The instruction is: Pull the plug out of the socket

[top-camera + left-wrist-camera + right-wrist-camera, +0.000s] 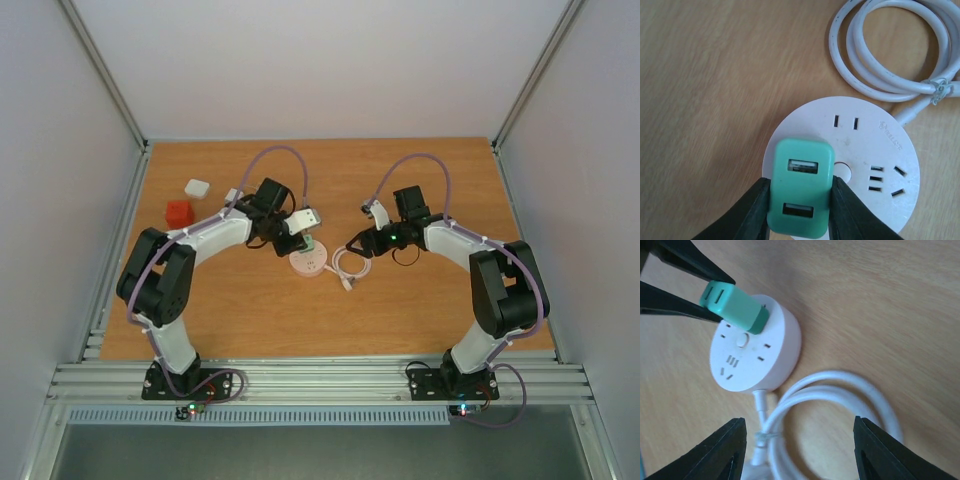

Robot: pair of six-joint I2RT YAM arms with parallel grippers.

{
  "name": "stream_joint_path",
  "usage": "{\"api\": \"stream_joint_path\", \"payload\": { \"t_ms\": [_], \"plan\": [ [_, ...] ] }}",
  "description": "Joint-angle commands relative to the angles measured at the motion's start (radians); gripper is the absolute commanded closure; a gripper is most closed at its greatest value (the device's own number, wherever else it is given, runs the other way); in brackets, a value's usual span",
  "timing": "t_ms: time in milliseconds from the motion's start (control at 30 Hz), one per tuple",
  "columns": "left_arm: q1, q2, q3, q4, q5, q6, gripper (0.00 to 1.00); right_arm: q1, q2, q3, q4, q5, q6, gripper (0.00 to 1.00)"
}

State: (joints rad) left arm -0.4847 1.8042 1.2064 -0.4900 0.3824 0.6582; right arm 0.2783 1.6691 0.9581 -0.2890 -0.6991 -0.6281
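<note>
The socket (308, 265) is a round, flat, pale disc on the wooden table, left of centre. It also shows in the left wrist view (875, 145) and the right wrist view (770, 360). A green two-port USB plug (800, 187) sits on its top, leaning, with its base at the disc (735, 307); its prongs are hidden. My left gripper (800, 200) is shut on the plug's two sides. My right gripper (800, 445) is open and empty, hovering over the socket's coiled white cable (840, 385), just right of the socket (352, 247).
A red cube (179, 213), a white rectangular block (197, 188) and a small white adapter (233, 195) lie at the far left of the table. The cable coil (350, 268) lies right of the socket. Frame walls stand on both sides.
</note>
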Motion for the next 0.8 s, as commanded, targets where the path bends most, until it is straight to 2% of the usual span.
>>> {"api": "stream_joint_path", "payload": {
  "t_ms": [0,167,400,767],
  "plan": [
    [-0.019,-0.050,-0.093,0.137,-0.114,-0.276,0.82,0.035,-0.011,-0.011,0.028,-0.070,0.127,0.43],
    [-0.059,-0.073,-0.131,0.180,-0.169,-0.376,0.82,0.084,-0.010,-0.035,0.084,-0.095,0.233,0.53],
    [-0.072,-0.065,-0.139,0.183,-0.146,-0.419,0.82,0.172,0.006,-0.062,0.152,0.010,0.257,0.54],
    [-0.072,-0.070,-0.170,0.216,-0.103,-0.475,0.82,0.212,0.104,-0.009,0.182,0.110,0.321,0.57]
  ]
}}
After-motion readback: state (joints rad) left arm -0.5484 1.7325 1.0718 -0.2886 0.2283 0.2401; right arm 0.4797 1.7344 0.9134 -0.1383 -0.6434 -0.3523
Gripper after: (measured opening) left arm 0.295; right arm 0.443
